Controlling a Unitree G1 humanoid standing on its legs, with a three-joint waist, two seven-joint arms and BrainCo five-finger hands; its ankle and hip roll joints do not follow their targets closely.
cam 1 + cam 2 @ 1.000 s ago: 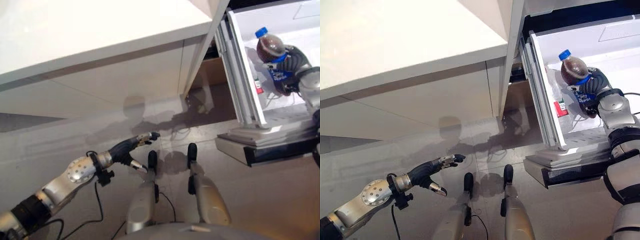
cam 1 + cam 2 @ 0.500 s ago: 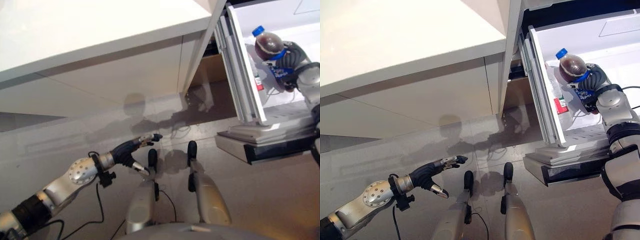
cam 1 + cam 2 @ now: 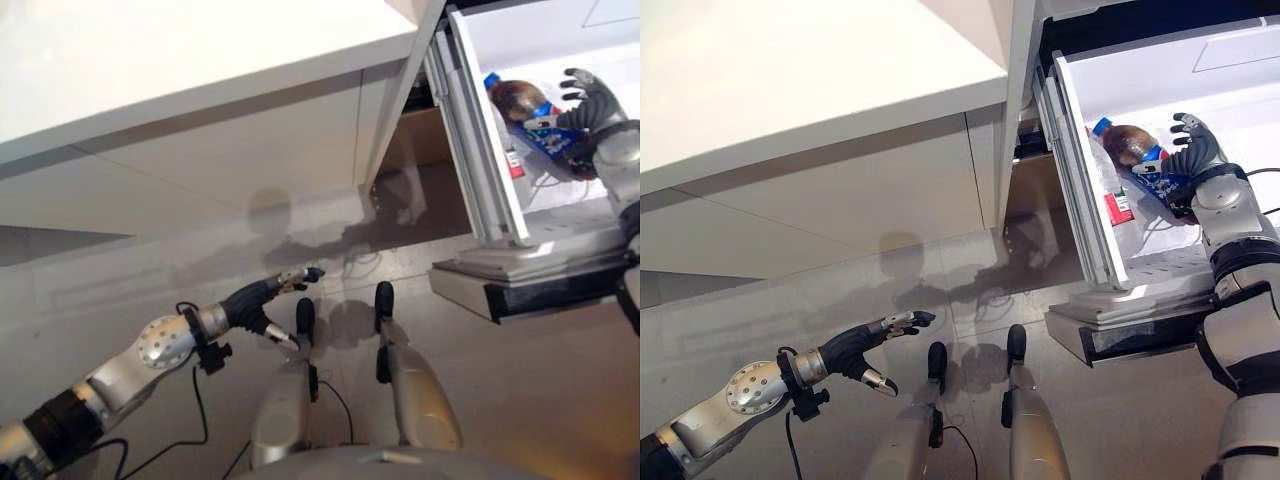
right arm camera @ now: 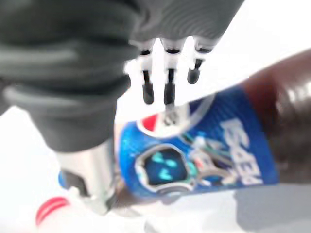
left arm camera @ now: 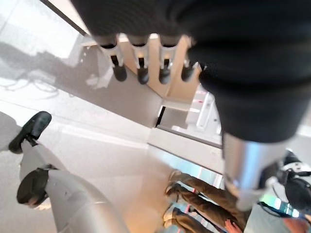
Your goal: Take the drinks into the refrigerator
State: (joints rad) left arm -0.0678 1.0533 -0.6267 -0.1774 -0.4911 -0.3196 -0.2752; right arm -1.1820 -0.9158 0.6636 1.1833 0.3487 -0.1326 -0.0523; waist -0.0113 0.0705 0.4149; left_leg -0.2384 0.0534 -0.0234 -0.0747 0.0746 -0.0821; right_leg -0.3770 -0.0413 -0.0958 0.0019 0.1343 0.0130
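Lying tilted in the open refrigerator (image 3: 1230,75), the cola bottle (image 3: 1130,148) sits just beside the right hand (image 3: 1193,150), whose fingers are spread off it, so backing straight out looks wisest, while the left hand (image 3: 855,345) hangs relaxed, empty.

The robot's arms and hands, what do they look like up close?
Both arms are silver-grey metal with dark bands at the joints. The left hand and right hand wear dark ribbed covers over the back and wrist, and their slim silver fingers end in dark rounded tips.
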